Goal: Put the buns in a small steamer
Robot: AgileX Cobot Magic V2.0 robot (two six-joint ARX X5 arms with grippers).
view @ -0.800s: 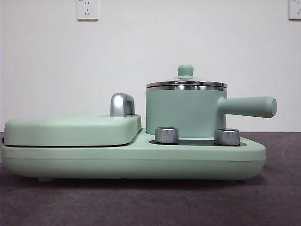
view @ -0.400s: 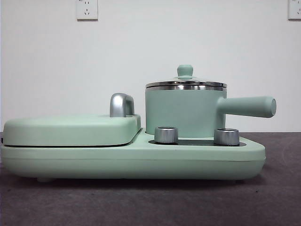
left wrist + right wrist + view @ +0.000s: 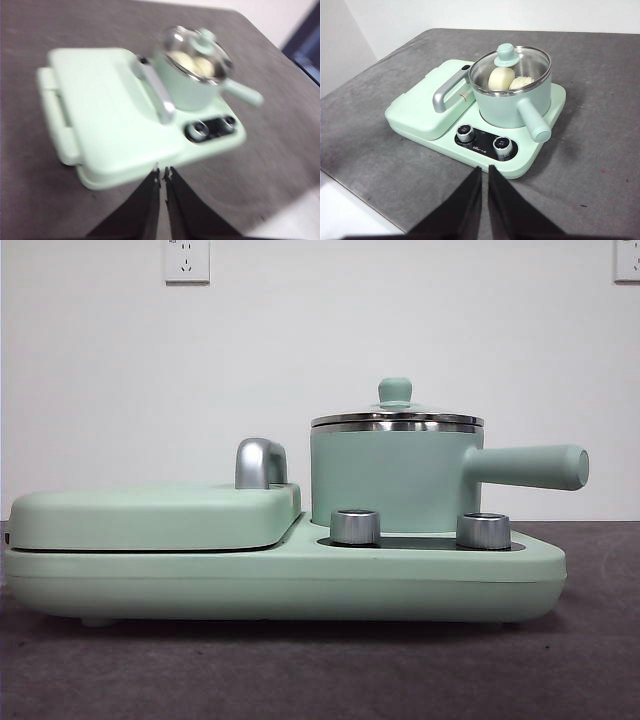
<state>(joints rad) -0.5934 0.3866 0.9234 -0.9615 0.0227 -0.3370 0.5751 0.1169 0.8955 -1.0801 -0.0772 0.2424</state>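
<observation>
The small steamer (image 3: 395, 475), a mint-green pot with steel rim and side handle, stands on the right of the cooker base with its glass lid (image 3: 512, 62) on. It also shows in the right wrist view (image 3: 512, 102) and, blurred, in the left wrist view (image 3: 192, 75). Through the lid I see both buns inside: the smooth one (image 3: 501, 78) and the ridged one (image 3: 522, 82). In the left wrist view they show as pale shapes (image 3: 192, 62). My left gripper (image 3: 162, 174) and right gripper (image 3: 485, 170) are shut and empty, held back from the cooker.
The flat mint-green griddle cover (image 3: 150, 515) with chrome handle (image 3: 260, 462) lies left of the pot on the cooker base (image 3: 300, 585). Two steel knobs (image 3: 355, 527) (image 3: 483, 531) sit on the front. The grey table's edge (image 3: 350, 197) is near the right gripper.
</observation>
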